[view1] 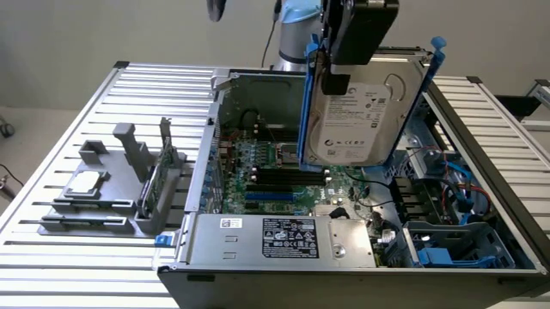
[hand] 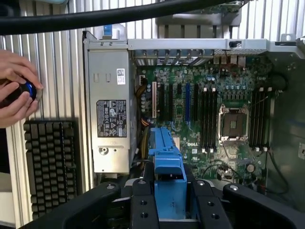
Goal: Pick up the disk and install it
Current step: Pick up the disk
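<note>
Above the open computer case (view1: 361, 283), my gripper (view1: 337, 77) is clamped on the disk (view1: 365, 119). The disk hangs on edge with its white label showing, held clear over the motherboard (view1: 275, 170). In the wrist view, one blue rail sits between my fingers (hand: 143, 202). Power-supply box (view1: 284, 238) sits along the case's near wall. Processor chip (view1: 86, 183) rests on a grey fixture (view1: 129, 219) on the tabletop (view1: 60, 264), at the exterior view's left. A person's hands (hand: 16, 93) are by a keyboard (hand: 50, 162).

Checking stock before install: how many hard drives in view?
1. The disk hangs upright over the open computer case, held by the gripper, jaws shut on it. More may hide in the drive bays at the exterior view's right.
</note>
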Robot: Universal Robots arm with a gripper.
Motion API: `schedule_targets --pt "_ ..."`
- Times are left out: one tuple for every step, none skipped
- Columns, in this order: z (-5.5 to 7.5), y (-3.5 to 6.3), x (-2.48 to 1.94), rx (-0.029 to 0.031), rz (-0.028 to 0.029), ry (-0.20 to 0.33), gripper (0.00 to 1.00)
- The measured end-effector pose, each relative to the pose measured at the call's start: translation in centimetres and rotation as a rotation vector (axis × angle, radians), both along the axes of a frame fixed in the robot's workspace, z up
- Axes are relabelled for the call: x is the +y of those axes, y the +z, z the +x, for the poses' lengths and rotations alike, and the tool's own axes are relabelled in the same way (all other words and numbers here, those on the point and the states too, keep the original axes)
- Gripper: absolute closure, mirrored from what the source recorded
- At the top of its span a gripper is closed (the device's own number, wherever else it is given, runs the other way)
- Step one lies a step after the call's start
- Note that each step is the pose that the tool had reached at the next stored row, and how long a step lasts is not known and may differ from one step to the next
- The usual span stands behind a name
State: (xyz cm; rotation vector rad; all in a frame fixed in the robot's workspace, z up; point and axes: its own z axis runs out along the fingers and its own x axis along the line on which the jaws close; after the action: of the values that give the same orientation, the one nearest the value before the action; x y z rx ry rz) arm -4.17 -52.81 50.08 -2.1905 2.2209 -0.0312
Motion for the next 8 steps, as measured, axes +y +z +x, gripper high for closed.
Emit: schedule_targets --pt "0.3 -0.02 -0.22 -0.0002 0.0000 0.000 0.67" --pt "0.6 -0.03 -0.44 -0.0004 -0.0001 0.000 0.67" --pt "1.0 -0.05 -0.67 -0.0005 -0.0001 0.000 0.67" --pt "1.3 -0.07 -0.89 -0.0007 -0.0001 0.000 0.67" --pt "1.6 -0.10 -1.11 -0.0008 -0.0001 0.000 0.67" --pt "2.0 -0.14 -1.34 -0.0009 0.0000 0.000 0.67" --pt "2.4 -0.18 -1.56 -0.0008 0.0000 0.000 0.67" --pt "2.7 -0.23 -1.77 -0.0008 -0.0001 0.000 0.67"
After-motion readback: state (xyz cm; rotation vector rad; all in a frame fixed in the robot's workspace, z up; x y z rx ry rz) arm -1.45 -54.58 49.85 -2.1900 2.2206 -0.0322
